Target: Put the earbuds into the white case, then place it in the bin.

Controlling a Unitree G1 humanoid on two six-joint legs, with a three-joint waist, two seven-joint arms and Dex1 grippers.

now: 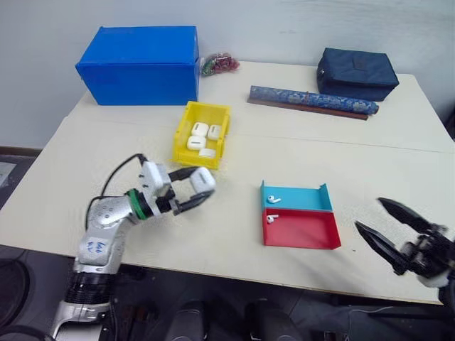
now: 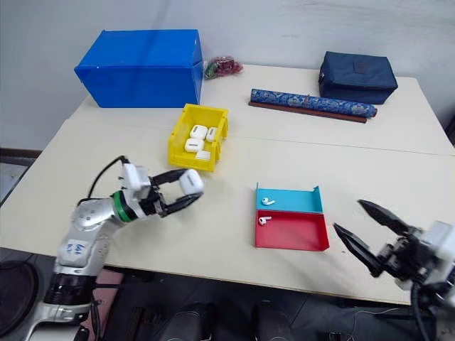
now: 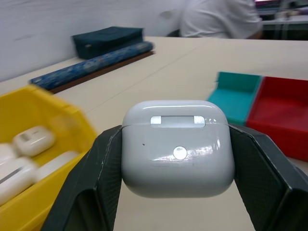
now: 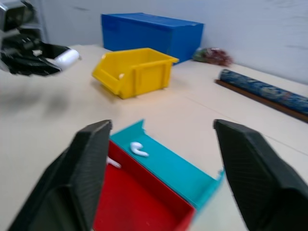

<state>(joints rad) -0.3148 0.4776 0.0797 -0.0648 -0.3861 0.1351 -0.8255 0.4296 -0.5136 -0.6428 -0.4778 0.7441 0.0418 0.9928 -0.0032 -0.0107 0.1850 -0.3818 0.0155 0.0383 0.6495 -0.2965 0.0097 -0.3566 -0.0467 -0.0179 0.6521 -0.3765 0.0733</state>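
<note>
1. The left gripper is clamped on the white case, one black finger on each side; the case's lid is down, and it hangs above the table, just in front of the bin's lowered lip.
2. In the left wrist view the case sits squarely between the two fingers, its hinge strip and round button facing the camera.
3. The bin stands near the middle of the table, just in front of the blue box; four other white cases lie inside it.
4. The right gripper hangs over the table's near right edge, its jaws spread wide with nothing between them; the tray is just to its left, apart from it.
5. The tray lies right of the bin, with a teal half behind and a red half in front; one earbud lies in the teal half, the other earbud at the back of the red half; both are loose and well apart from the held case.
6. At the far side lie a patterned blue roll on a dark strip, a navy pouch behind it, and a small red-and-green bundle beside the blue box.
7. A person in a white shirt shows beyond the table in the left wrist view.
</note>
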